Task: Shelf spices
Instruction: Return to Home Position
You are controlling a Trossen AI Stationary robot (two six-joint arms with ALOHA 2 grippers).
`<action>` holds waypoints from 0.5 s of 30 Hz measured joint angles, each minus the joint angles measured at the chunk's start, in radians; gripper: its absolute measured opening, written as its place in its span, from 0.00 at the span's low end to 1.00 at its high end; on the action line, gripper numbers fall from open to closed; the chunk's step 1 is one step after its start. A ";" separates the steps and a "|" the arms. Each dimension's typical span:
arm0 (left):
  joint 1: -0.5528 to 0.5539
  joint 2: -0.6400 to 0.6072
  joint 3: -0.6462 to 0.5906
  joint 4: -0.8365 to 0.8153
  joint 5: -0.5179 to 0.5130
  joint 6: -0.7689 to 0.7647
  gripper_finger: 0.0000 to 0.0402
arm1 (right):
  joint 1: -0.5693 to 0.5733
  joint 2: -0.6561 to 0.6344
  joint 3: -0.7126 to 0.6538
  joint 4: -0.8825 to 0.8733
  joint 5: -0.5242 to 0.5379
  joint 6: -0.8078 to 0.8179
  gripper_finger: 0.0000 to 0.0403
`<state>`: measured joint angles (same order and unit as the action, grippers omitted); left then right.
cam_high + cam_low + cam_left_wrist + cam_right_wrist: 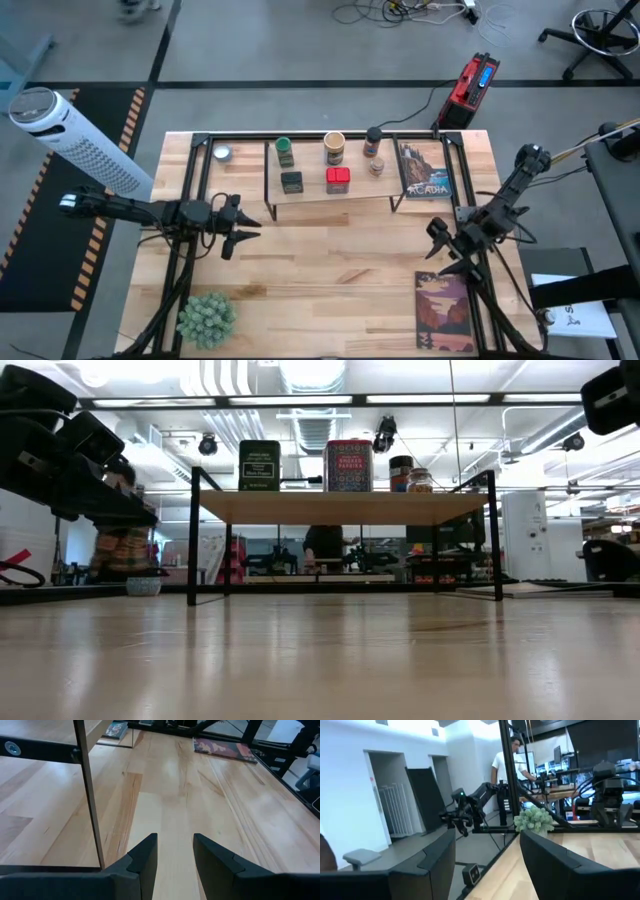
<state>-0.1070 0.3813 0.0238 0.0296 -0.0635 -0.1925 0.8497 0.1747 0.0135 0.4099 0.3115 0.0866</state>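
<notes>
The red square tin (338, 179) looks hard and light; hold its flat sides. The left gripper (238, 229) and right gripper (439, 250) have fingers apart, empty

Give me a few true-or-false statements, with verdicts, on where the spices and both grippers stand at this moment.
1. The red square tin stands on the shelf. True.
2. The left gripper holds the dark square tin. False: the gripper is open and empty over the table, and the tin stands on the shelf beside the red square tin.
3. The plant ball sits on the shelf. False: it rests on the table near the front left corner, far from the shelf.
4. The right gripper is open and holds nothing. True.
</notes>
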 joint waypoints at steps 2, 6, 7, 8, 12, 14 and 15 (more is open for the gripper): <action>0.000 0.000 0.000 0.000 0.000 0.000 0.28 | 0.000 -0.047 0.000 -0.064 -0.001 -0.041 0.49; 0.000 0.000 0.000 0.000 0.000 0.000 0.28 | -0.006 -0.165 -0.001 -0.187 -0.003 -0.120 0.49; 0.000 0.000 0.000 0.000 0.000 0.000 0.28 | -0.014 -0.178 -0.001 -0.201 0.001 -0.125 0.49; 0.000 0.000 0.000 -0.001 0.000 0.000 0.28 | -0.024 -0.172 -0.001 -0.188 0.012 -0.128 0.49; 0.000 -0.001 0.000 0.005 -0.001 0.000 0.28 | -0.063 -0.174 -0.001 -0.199 0.025 -0.104 0.49; 0.000 -0.002 0.000 0.005 -0.001 0.000 0.28 | -0.085 -0.173 -0.002 -0.210 0.031 -0.106 0.49; 0.000 -0.001 0.000 0.006 0.000 0.000 0.28 | -0.095 -0.174 -0.002 -0.207 0.031 -0.113 0.49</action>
<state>-0.1070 0.3803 0.0242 0.0353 -0.0639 -0.1921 0.7545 0.0010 0.0120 0.2027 0.3420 -0.0265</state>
